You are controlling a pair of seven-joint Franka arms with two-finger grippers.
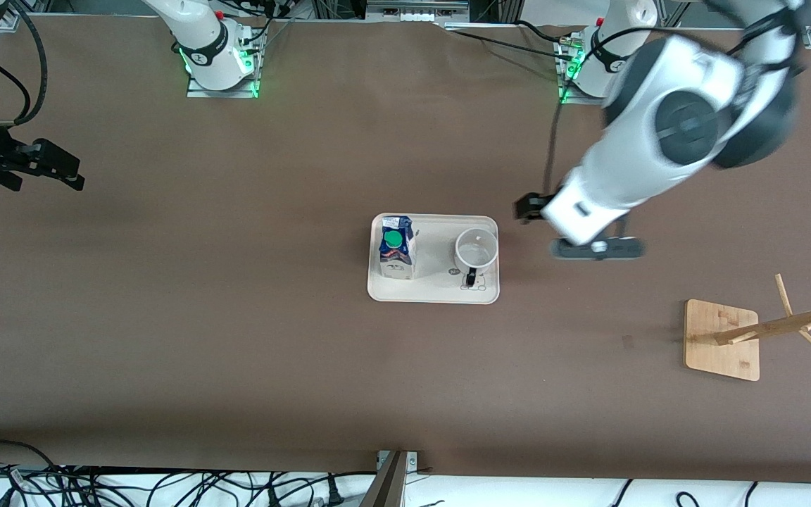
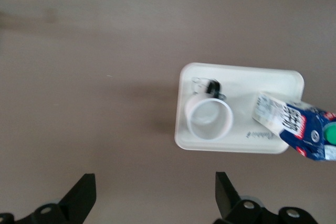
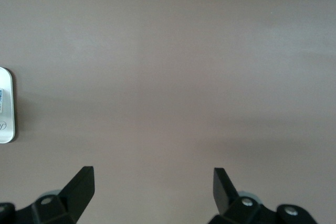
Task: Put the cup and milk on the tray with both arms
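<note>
Left claw [image 2: 152, 195] open; tray's [image 2: 239, 74] script visible only wrist-side.

Not much can actually be read here. A short line of script is printed on the tray [image 2: 239, 80] floor next to the cup [image 2: 209, 119], but it can't be made out for sure. A barcode-style block and fine print are seen on the milk [image 2: 294, 124] carton's side panel, too small to be read. No brand name can be made out on it.
</note>
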